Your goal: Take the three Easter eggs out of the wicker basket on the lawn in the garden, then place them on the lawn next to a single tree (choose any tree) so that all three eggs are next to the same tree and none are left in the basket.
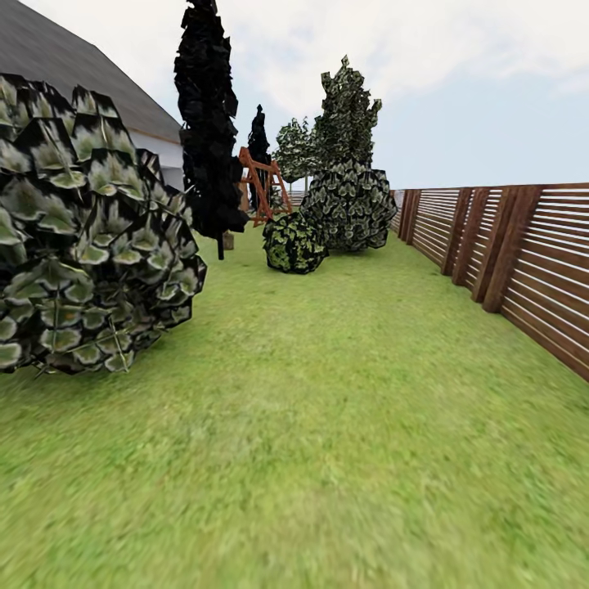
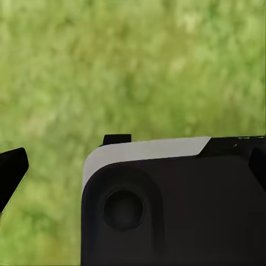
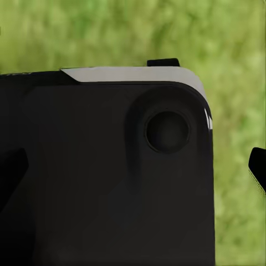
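Observation:
The lawn (image 1: pixel 327 425) stretches ahead of me as mottled green grass, running along the garden's brown slat fence (image 1: pixel 523 262) on the right. The three Easter eggs and the wicker basket are out of view. Far down the lawn a green leafy tree (image 1: pixel 348 106) rises behind a bush, which hides its trunk. In the left wrist view my left gripper (image 2: pixel 133 169) hangs over grass with its black fingertips (image 2: pixel 12 169) far apart and nothing between them. My right gripper (image 3: pixel 133 169) also stands open over grass, with one fingertip (image 3: pixel 258 166) at the picture's edge.
A big pale-leaved bush (image 1: pixel 82 237) crowds the left side close by. An all-black tree (image 1: pixel 206 123), a small round bush (image 1: pixel 293 243), a larger bush (image 1: pixel 350 204) and a red-brown wooden frame (image 1: pixel 260 184) stand farther on. A grey-roofed house (image 1: pixel 98 82) lies behind them at the left.

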